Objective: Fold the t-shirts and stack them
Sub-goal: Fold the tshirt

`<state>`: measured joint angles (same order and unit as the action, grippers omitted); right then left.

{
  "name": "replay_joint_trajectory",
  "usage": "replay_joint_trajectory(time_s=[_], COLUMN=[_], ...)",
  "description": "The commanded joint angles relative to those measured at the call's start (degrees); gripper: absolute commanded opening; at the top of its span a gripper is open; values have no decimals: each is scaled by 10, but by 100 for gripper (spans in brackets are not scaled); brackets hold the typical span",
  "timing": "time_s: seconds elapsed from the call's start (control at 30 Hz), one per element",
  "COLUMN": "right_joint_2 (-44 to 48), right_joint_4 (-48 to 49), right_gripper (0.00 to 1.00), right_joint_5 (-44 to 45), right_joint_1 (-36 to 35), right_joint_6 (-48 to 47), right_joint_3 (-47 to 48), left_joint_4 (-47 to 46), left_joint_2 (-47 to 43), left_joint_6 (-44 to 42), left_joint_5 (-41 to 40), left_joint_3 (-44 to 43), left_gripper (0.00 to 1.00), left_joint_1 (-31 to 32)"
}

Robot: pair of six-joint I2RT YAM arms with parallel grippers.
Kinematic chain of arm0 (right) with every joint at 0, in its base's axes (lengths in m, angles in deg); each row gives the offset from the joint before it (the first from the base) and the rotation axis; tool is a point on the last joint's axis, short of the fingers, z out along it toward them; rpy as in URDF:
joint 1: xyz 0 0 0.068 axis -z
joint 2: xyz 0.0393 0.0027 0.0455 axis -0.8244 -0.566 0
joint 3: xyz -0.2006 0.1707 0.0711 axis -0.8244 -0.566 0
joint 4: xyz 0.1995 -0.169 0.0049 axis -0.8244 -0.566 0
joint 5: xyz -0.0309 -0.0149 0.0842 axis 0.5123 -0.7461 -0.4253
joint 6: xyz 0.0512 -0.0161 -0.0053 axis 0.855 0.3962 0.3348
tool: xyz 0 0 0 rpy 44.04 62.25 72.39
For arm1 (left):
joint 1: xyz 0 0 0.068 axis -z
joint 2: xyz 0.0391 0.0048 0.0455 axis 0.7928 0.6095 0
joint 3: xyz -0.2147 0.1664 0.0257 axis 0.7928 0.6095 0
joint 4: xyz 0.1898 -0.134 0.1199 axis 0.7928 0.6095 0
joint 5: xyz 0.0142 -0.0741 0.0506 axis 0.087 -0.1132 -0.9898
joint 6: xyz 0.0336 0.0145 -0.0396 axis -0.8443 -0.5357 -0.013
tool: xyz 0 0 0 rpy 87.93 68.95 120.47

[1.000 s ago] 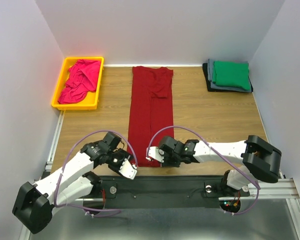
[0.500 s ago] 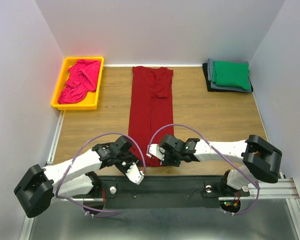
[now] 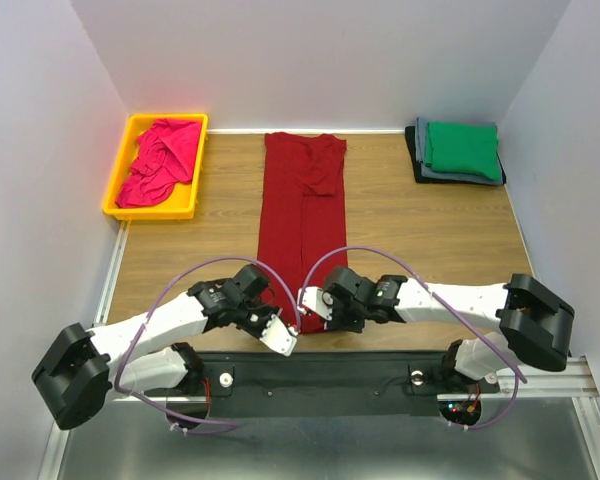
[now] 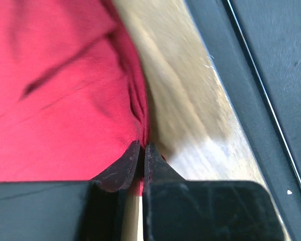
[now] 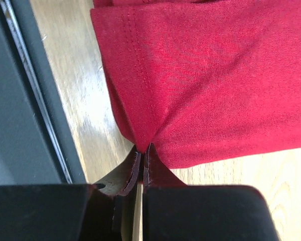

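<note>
A large dark red t-shirt [image 3: 302, 215], folded lengthwise into a long strip, lies down the middle of the table. Its near hem is at the table's front edge. My left gripper [image 3: 280, 326] is at the hem's left side, and the left wrist view shows the left gripper [image 4: 143, 150] shut on a fold of the red cloth [image 4: 60, 100]. My right gripper [image 3: 306, 312] is at the hem's right side. In the right wrist view the right gripper [image 5: 142, 153] pinches the hemmed corner of the shirt [image 5: 210, 75], which puckers toward its jaws.
A yellow bin [image 3: 115, 195] at the back left holds a crumpled magenta-pink t-shirt [image 3: 160, 160]. At the back right, a folded green t-shirt [image 3: 462, 148] tops a stack of grey and black ones. The black rail [image 3: 360, 370] runs right in front of both grippers.
My left gripper moved right along the front edge to the red shirt's near hem and closed on the cloth. The right gripper kept its grip and hardly moved.
</note>
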<state>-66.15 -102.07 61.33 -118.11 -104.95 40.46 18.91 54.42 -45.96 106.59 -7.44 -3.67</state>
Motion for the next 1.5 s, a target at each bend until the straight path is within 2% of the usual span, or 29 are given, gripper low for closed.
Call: replay_joint_trajectory(time_s=[0.0,0.3,0.4,0.5,0.6,0.67,0.77,0.97,1.17,1.47], right_joint_2=[29,48,51,46,46,41,29,-15,-72,-185], right_joint_4=[-54,-177,-196,-215,-215,-216,-220,-196,-169,-166], right_gripper=[1,0,0,1,1,0,1,1,1,0], right_joint_5=[-30,-139,-136,-132,-108,-108,-95,-79,-82,-98], right_joint_1=[3,1,2,20,61,99,117,173,225,284], right_joint_6=[-30,-86,-84,-75,-99,-114,-149,-212,-250,-305], right_joint_3=[37,85,98,139,172,189,207,227,277,374], left_joint_4=[39,137,157,134,111,110,106,33,-27,-37], left_joint_2=[-36,-69,-83,-96,-98,-82,-49,4,72,204], left_joint_6=[28,18,29,75,74,63,22,-26,-85,-161], left_joint_5=[40,99,113,93,84,105,133,141,147,170], left_joint_3=[-51,-118,-130,-136,-142,-155,-174,-186,-214,-299], left_gripper=[0,0,0,0,0,0,0,0,0,0], left_joint_1=[3,22,28,27,-6,-51,-103,-176,-222,-278])
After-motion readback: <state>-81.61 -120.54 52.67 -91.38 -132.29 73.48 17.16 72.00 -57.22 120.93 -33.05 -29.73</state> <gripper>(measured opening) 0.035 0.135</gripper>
